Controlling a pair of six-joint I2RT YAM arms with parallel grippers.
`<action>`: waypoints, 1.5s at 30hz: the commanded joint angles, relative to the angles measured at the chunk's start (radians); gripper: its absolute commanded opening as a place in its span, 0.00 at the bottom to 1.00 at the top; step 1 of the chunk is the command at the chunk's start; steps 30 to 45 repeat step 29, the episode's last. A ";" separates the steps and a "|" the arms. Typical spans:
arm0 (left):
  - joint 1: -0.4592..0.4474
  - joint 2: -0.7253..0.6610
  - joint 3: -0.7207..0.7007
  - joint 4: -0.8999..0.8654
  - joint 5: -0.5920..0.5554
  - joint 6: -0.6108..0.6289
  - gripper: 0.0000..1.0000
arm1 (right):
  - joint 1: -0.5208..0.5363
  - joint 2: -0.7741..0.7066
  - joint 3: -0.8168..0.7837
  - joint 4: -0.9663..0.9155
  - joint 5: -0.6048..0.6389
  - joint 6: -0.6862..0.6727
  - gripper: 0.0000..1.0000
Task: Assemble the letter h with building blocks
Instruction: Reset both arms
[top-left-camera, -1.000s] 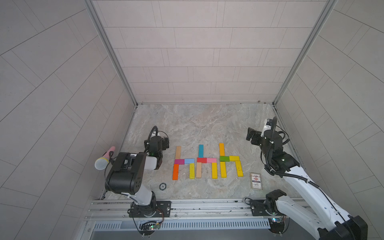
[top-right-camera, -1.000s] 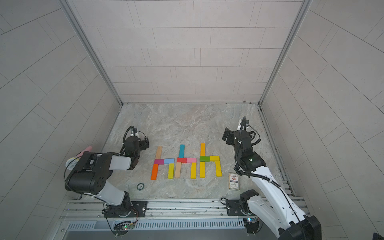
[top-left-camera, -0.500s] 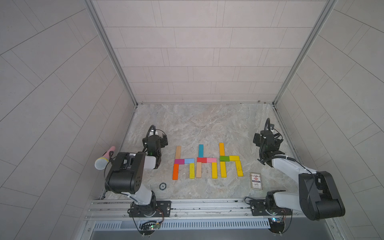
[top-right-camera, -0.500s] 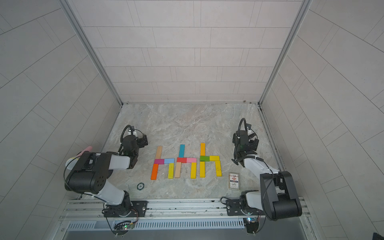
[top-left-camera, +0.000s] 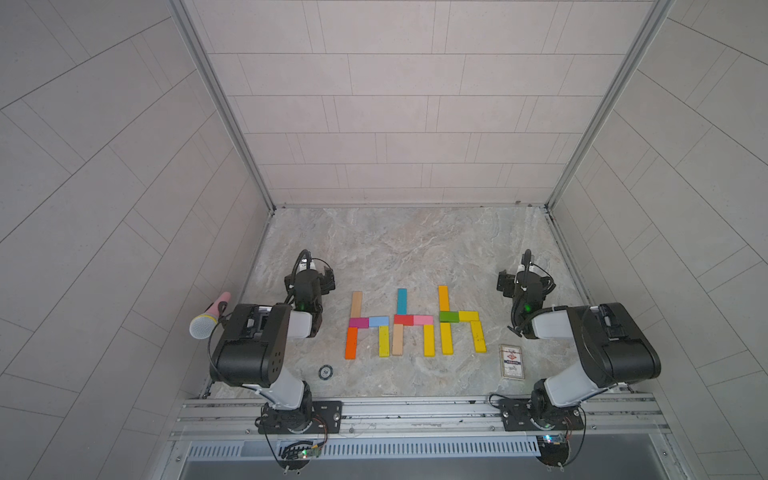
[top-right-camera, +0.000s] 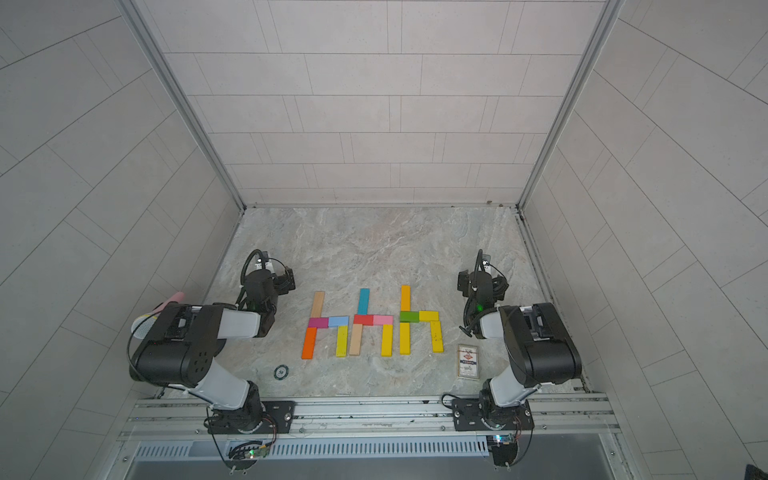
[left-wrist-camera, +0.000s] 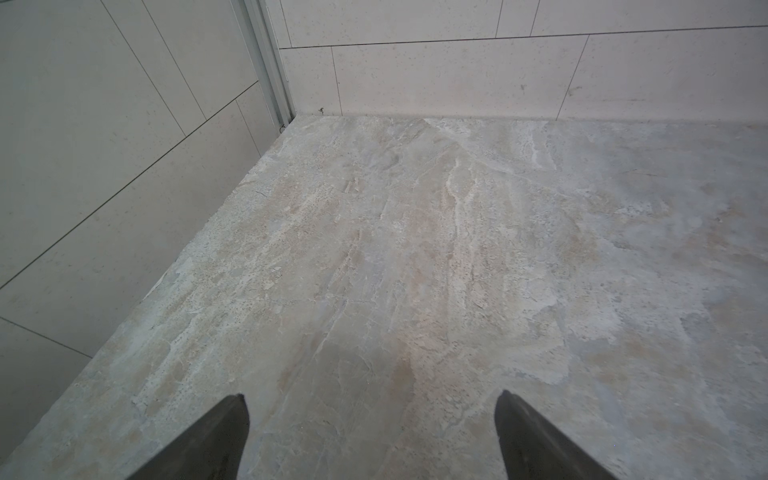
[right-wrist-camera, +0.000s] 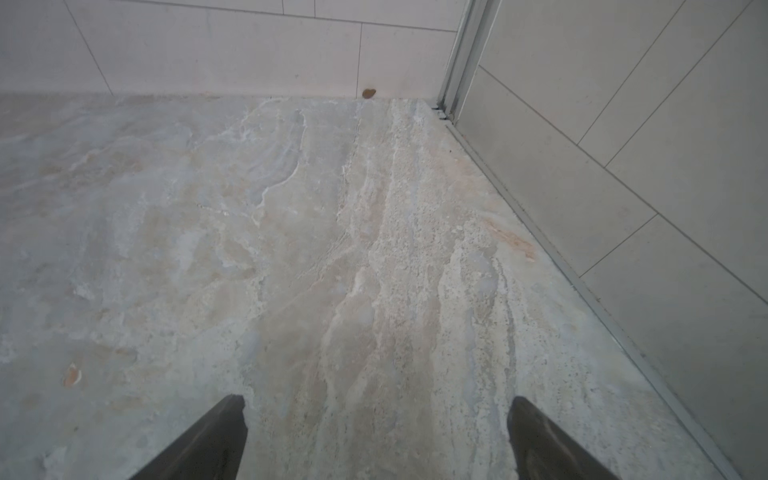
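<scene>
Fifteen blocks (top-left-camera: 403, 319) lie flat mid-table (top-left-camera: 415, 249), forming three h shapes in a row, five blocks each. Two claws, left claw (left-wrist-camera: 372, 403) and right claw (right-wrist-camera: 376, 405), spread wide, empty, flanking the row. One card box (top-left-camera: 511, 361), one round token (top-left-camera: 326, 371), one microphone (top-left-camera: 208, 318).

Multicoloured building blocks (top-left-camera: 404, 319); beige-grey veined marble-pattern tabletop (top-left-camera: 399, 249).
</scene>
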 joint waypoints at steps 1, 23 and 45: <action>-0.006 -0.001 -0.004 0.042 -0.015 0.011 1.00 | -0.015 0.024 -0.013 0.162 -0.035 -0.030 1.00; -0.008 0.010 0.007 0.029 -0.015 0.011 1.00 | -0.010 -0.015 0.008 0.060 -0.024 -0.018 1.00; -0.009 0.006 0.004 0.032 -0.017 0.011 1.00 | -0.010 -0.015 0.007 0.061 -0.022 -0.019 1.00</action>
